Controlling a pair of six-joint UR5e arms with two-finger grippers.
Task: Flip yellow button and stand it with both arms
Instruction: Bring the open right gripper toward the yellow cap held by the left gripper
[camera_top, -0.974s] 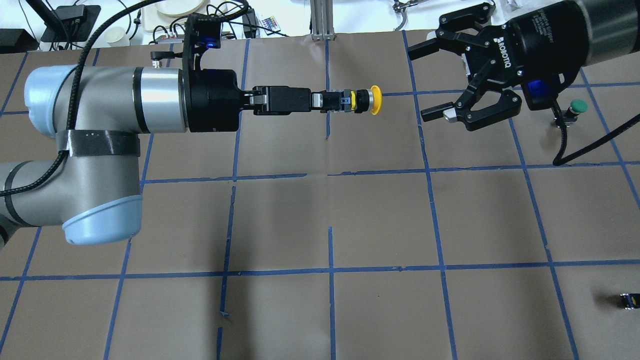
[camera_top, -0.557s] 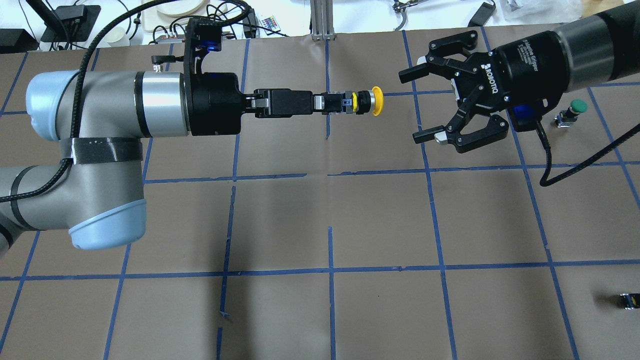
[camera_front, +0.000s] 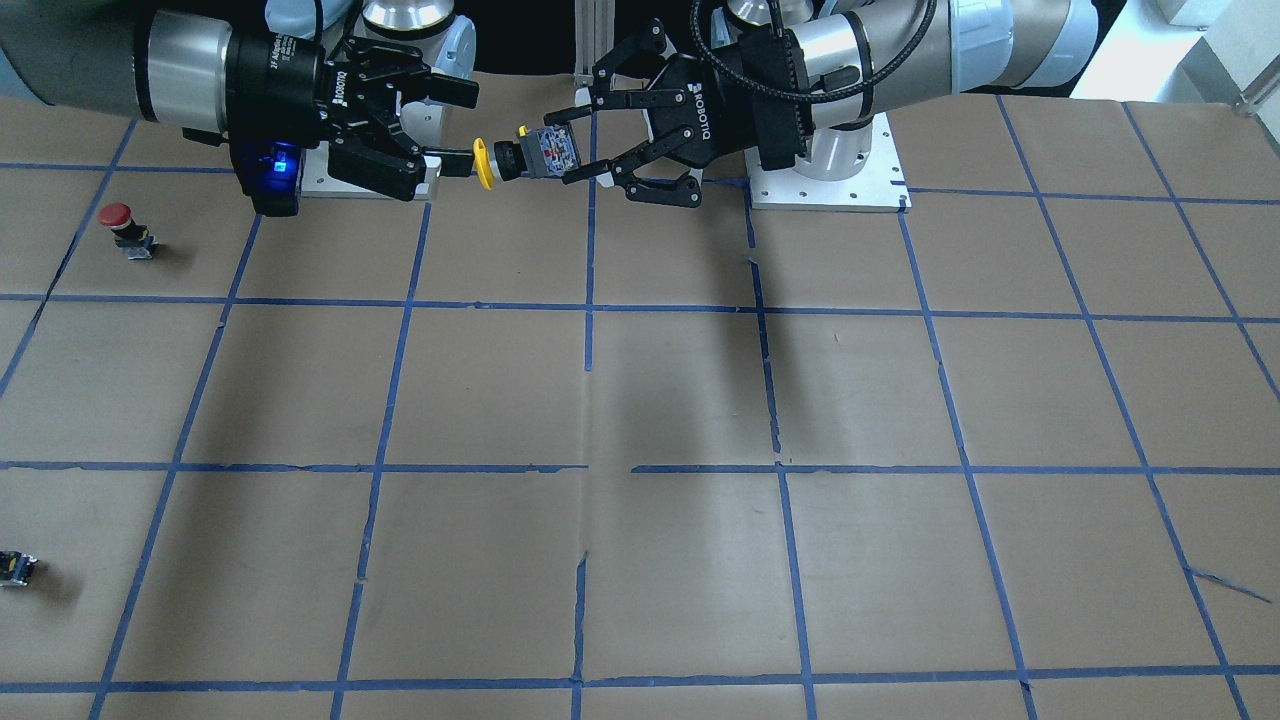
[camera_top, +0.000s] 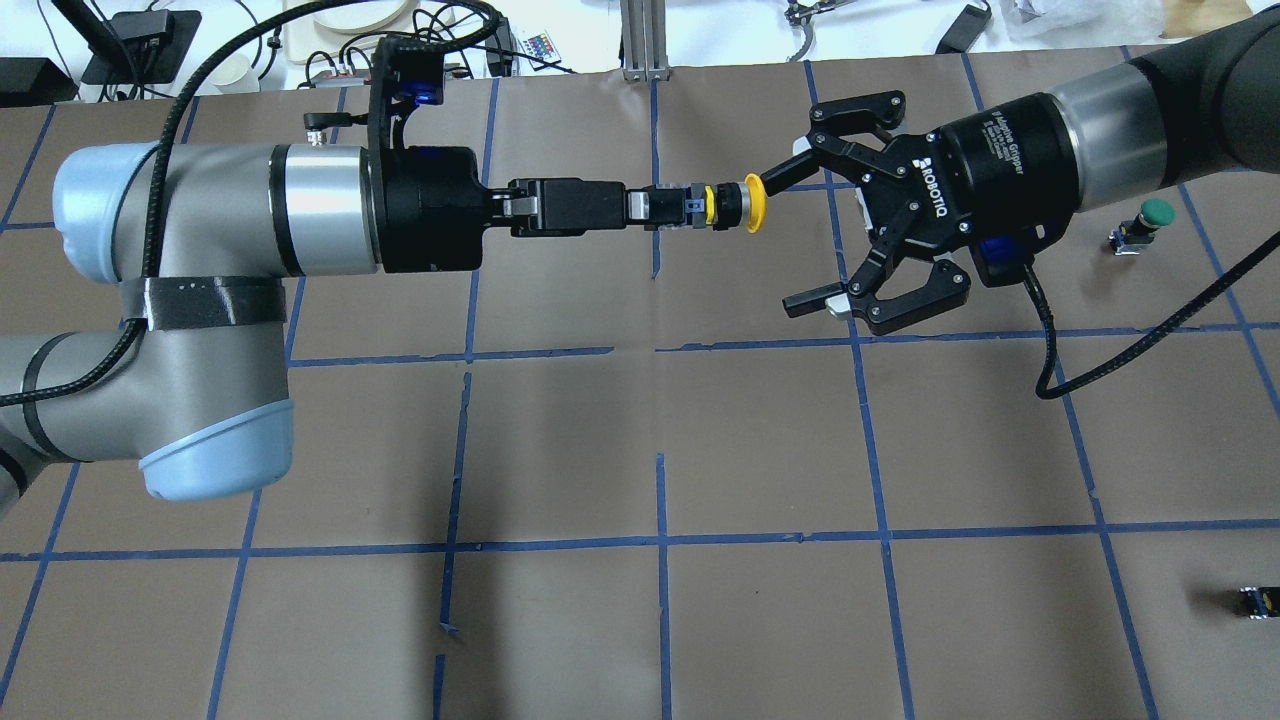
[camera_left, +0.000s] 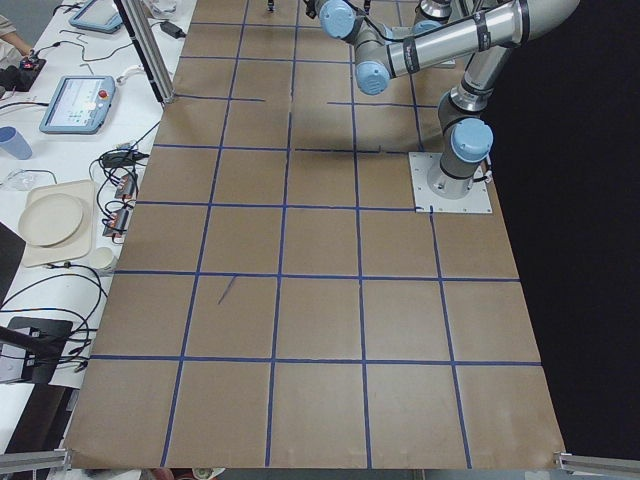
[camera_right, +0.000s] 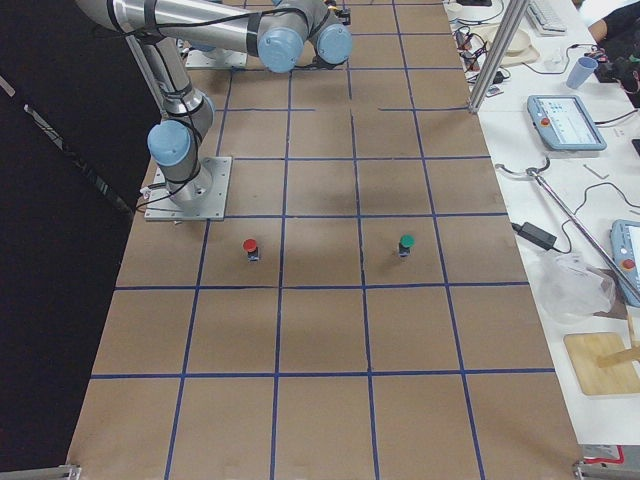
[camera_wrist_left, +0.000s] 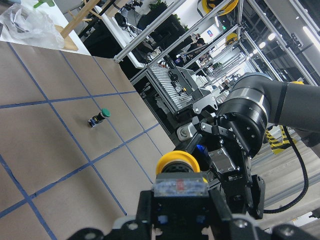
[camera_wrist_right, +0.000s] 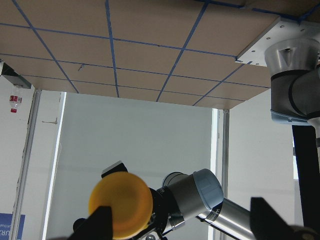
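Observation:
My left gripper (camera_top: 660, 205) is shut on the black and metal body of the yellow button (camera_top: 752, 203). It holds the button level in the air, cap pointing at the right arm. My right gripper (camera_top: 782, 240) is open, and its upper finger tip is right beside the cap while the lower finger is well apart. In the front view the button (camera_front: 485, 163) sits between the left gripper (camera_front: 562, 150) and the right gripper (camera_front: 455, 125). The cap sits just below the middle of the left wrist view (camera_wrist_left: 178, 165) and shows in the right wrist view (camera_wrist_right: 120, 204).
A green-capped button (camera_top: 1155, 213) stands on the brown table behind the right gripper. A red-capped button (camera_front: 118, 215) stands near the right arm's side. Its black body shows at the top view's right edge. Cables and clutter line the far edge.
My right gripper has moved left toward the yellow cap, still open, until its upper finger is beside the cap. My left arm and the button have stayed in place.

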